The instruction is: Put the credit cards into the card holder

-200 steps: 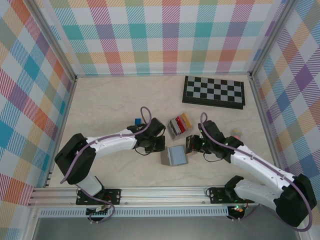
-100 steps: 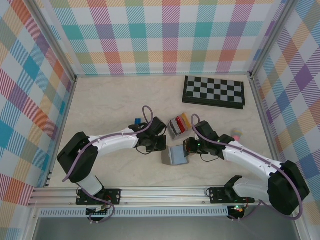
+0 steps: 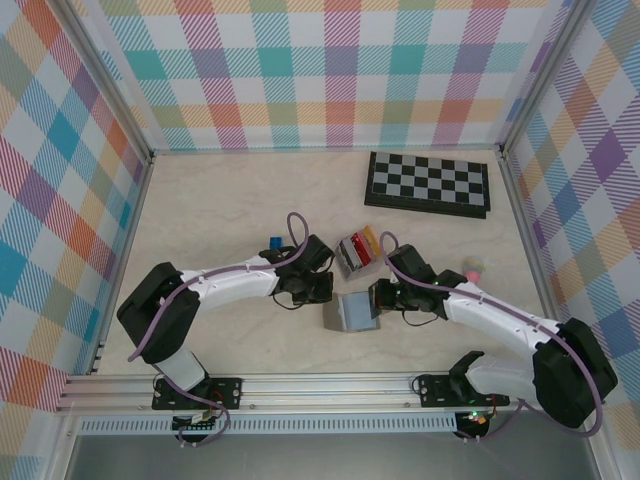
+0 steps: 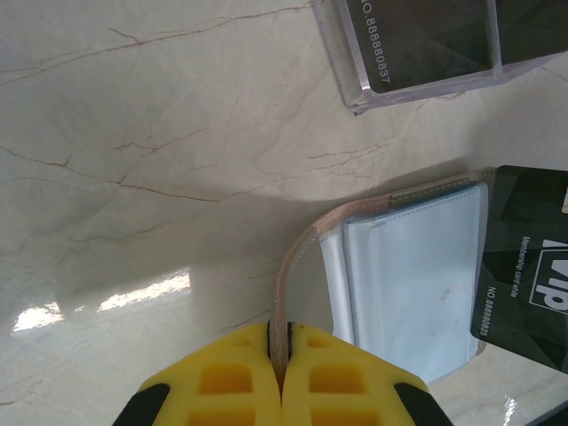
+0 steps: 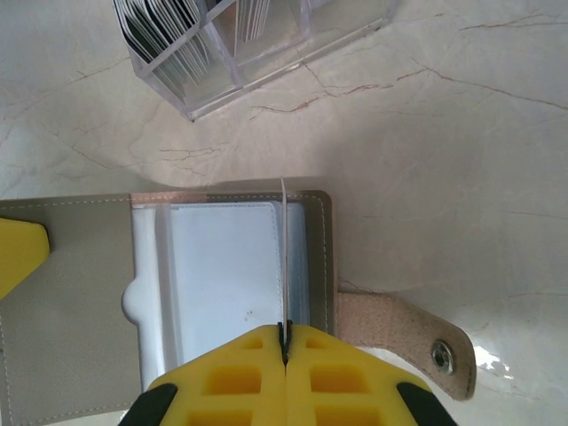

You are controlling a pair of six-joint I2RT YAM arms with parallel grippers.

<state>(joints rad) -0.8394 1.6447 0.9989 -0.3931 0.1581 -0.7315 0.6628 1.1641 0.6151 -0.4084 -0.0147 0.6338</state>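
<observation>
Both jaws clamp — left on the card holder (image 4: 417, 284) flap, right on a card (image 4: 528, 266).

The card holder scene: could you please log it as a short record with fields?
card holder: open on the table, grey cover, clear pockets
left gripper: shut on the holder's cover edge, which curves up off the table
right gripper: shut on a black card, held on edge over the pockets
card in pocket: cannot tell
card rack: clear, apart from the holder, cards inside

Plaid walls (image 3: 330, 70) enclose a cream marble tabletop (image 3: 220, 210).
</observation>
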